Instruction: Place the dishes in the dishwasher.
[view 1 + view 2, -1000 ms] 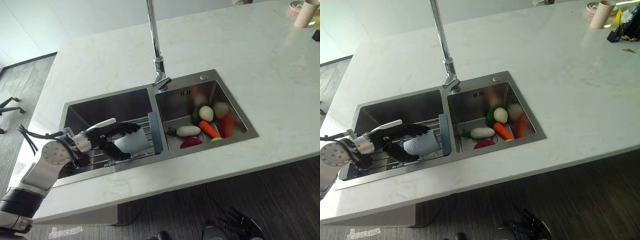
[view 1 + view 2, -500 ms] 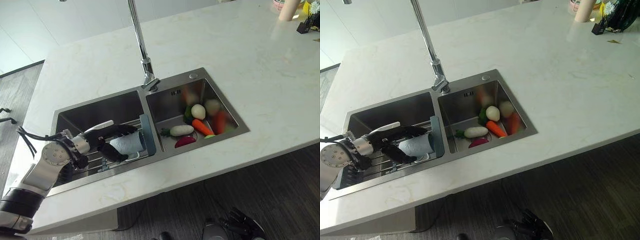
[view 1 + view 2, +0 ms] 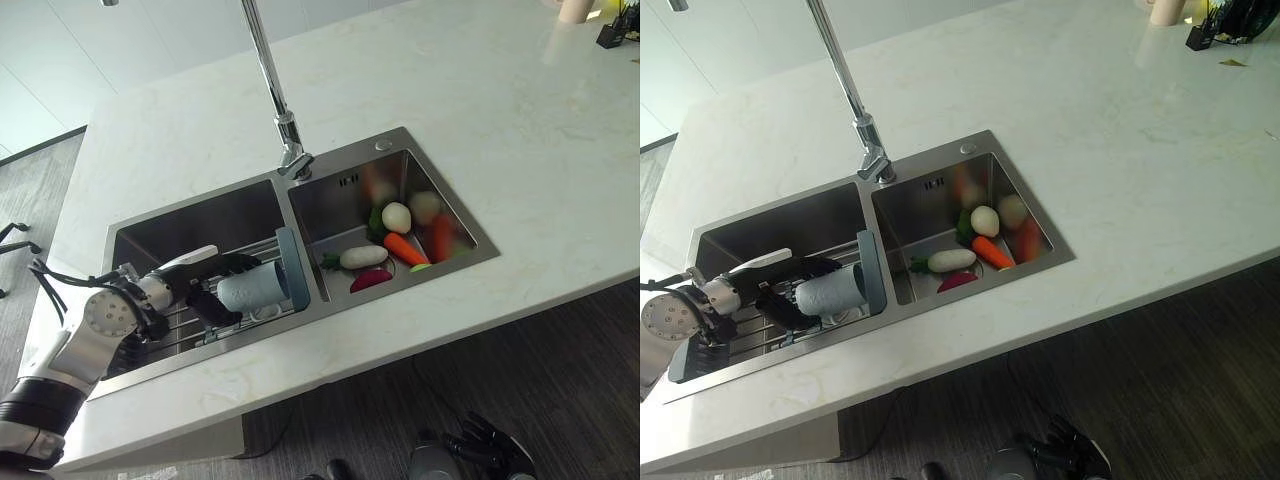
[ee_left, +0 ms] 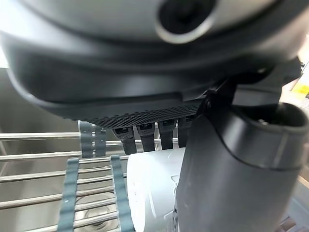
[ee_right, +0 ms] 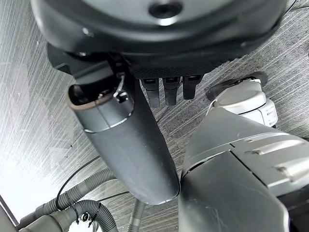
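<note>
One left hand [image 3: 205, 285] reaches, open, round cup [image 3: 252, 288] beside rack's [image 3: 180, 318] blue edge [image 3: 292, 268].

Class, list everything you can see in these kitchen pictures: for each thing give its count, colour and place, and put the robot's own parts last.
Cup: one, pale blue-grey, lying on its side on the rack in the left basin, between the left hand's open fingers.
Rack: one, metal bars with grey-blue ends, across the left basin.
Sink: one, steel, two basins, set in the counter.
Tap: one, chrome, behind the divider.
Vegetables: several, white, orange, green and dark red, in the right basin.
Counter: one, pale marble.
Small items: a few, beige and dark, at the counter's far right corner.
Left hand: one, dark, open round the cup.
Right hand: one, dark, fingers relaxed, above the floor.
</note>
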Available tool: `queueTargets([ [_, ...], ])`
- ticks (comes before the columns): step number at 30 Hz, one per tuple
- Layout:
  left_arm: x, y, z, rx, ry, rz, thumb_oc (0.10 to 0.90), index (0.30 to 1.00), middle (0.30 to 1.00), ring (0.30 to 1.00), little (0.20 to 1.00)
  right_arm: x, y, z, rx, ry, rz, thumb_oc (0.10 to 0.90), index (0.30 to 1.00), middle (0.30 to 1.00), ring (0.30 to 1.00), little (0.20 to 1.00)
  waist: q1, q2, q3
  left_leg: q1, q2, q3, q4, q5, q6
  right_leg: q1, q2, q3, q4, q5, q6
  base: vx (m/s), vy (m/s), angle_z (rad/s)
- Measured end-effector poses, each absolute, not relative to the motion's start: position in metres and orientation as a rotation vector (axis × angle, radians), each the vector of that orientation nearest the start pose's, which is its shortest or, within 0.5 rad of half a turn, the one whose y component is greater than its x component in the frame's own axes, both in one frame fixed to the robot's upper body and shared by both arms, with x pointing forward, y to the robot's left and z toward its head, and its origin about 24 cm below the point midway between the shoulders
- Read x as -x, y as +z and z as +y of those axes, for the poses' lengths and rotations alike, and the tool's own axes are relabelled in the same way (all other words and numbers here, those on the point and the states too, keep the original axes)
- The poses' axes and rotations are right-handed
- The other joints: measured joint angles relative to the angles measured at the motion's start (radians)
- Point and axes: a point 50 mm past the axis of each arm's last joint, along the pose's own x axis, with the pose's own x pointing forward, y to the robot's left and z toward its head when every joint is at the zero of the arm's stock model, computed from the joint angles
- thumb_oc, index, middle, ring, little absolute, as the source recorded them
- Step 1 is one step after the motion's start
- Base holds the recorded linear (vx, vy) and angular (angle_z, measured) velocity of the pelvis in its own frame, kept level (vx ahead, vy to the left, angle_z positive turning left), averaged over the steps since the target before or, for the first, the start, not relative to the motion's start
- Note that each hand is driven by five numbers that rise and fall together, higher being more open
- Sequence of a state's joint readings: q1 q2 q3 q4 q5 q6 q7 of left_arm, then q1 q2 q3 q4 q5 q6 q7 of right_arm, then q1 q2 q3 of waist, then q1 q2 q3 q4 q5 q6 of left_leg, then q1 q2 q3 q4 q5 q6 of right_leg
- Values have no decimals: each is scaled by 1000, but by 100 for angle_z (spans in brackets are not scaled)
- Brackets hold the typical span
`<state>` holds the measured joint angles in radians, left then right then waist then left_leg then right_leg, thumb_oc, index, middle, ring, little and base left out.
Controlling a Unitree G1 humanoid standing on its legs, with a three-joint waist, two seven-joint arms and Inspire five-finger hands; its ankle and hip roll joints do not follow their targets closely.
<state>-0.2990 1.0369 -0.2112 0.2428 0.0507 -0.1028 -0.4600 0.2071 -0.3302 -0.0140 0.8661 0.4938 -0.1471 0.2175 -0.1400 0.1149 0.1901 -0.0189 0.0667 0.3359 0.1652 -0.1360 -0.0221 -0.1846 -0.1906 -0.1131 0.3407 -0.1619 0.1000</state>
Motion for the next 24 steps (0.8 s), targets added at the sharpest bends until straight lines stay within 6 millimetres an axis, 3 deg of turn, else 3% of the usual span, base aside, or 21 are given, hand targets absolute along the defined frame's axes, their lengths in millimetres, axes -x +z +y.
queueTargets([
  [6,-290,129,291,-1154,-462,189,800,900,900,900,900,-100,-124,-271,-201,-230,803,800,900,900,900,900,0,-2,29,-1,-1,2,-2,0,0,-1,0,1,3,-1,1,11,6,0],
  [12,-295,137,288,-1161,-456,163,800,900,900,900,900,-117,-115,-272,-197,-213,743,800,900,900,900,900,3,3,60,-20,-13,0,-8,4,5,-23,-11,2,14,0,2,0,2,1],
  [24,-303,141,283,-1175,-465,154,800,900,900,900,900,-116,-114,-276,-192,-237,743,800,900,900,900,900,-21,15,68,-20,-19,17,-11,4,5,-54,-14,24,29,-6,9,-15,-20,-4],
])
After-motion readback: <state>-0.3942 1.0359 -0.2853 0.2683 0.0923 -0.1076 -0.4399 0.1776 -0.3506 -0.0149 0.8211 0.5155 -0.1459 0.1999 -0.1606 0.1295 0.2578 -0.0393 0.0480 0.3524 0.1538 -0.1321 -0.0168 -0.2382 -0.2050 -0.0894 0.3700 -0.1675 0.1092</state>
